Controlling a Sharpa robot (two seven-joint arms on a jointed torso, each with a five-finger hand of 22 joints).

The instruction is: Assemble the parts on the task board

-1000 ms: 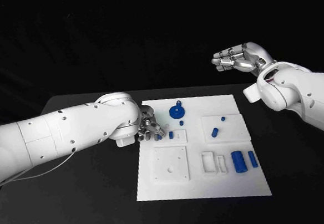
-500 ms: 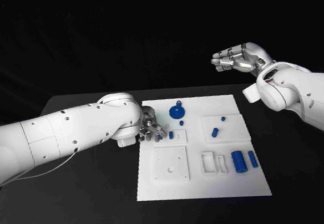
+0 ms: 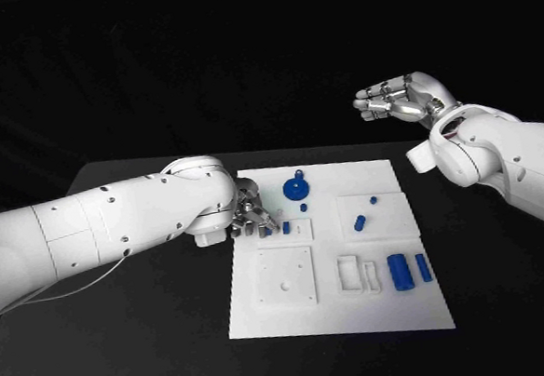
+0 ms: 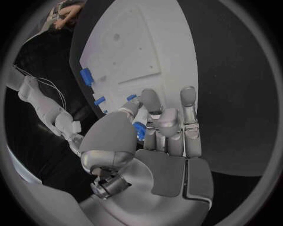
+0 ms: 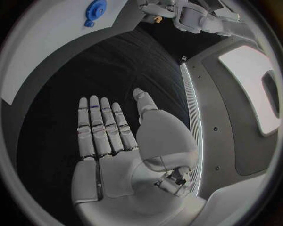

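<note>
The left hand [image 4: 154, 141] pinches a small blue part [image 4: 139, 130] in its fingers over the task board [image 3: 394, 311] — it looks light, hard and slippery. Hold its sides. The right hand [image 5: 115, 136] is up high — fingers straight, side by side, holding nothing.

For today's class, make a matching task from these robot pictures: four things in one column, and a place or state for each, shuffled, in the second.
Things:
1. left hand
2. right hand
3. round blue part
4. two blue cylinders

Places or states:
A. raised off the board, holding nothing
B. lying side by side near the board's near right corner
C. pinching a small blue part at the board's left edge
D. near the board's far edge

Pairs: 1-C, 2-A, 3-D, 4-B
</note>
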